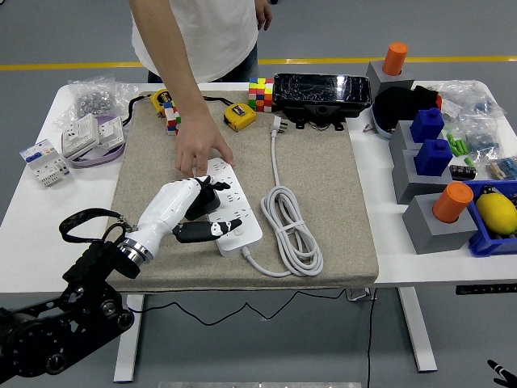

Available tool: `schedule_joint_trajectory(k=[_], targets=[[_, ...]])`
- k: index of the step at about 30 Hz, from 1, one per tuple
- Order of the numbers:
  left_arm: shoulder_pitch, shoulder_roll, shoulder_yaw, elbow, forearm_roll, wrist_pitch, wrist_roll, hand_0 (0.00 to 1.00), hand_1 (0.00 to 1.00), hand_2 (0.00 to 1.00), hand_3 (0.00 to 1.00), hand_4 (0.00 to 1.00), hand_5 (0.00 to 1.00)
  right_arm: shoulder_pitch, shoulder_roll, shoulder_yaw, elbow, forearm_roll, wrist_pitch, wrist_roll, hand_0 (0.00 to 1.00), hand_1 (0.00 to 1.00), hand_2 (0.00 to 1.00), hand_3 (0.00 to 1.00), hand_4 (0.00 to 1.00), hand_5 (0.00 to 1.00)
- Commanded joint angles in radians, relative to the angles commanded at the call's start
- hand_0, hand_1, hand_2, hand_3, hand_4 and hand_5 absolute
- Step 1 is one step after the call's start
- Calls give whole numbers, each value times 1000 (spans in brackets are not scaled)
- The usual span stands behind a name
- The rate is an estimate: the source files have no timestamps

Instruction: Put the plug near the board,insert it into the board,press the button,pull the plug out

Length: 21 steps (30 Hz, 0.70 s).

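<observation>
A white power strip (239, 212) lies on the beige mat (323, 186), and its white cable (292, 230) is coiled to its right. My left hand (196, 212) is white with black fingers. It reaches in from the lower left and is curled on a black plug (207, 200), holding it on the strip's near-left part. The thumb (212, 234) lies across the strip's left edge. I cannot tell whether the plug's pins are in a socket. A person's hand (199, 152) presses on the strip's far end. Only a fingertip of my right hand (501, 373) shows at the bottom right corner.
At the mat's far edge are a yellow tape measure (239, 116), a colour cube (259, 92) and a black box (321, 94). Grey blocks with orange and blue pieces (432, 174) and a blue bin (494, 212) stand on the right. Socket parts (79, 137) lie on the left.
</observation>
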Motion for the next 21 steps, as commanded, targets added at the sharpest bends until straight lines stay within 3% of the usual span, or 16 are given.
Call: schedule_joint_trajectory(k=[12,21], targets=[[-22,-26,30,21,-6,-10,7,628,726,725,710,891,550,1,1,-1,0,-1,0,0,570,664,676,603,972,494],[-4,-7,-9,-49,-17,13,-26,627,716,715,704,892,552,-2,0,-2,0,0,0,0,569,663,676,604,972,494]])
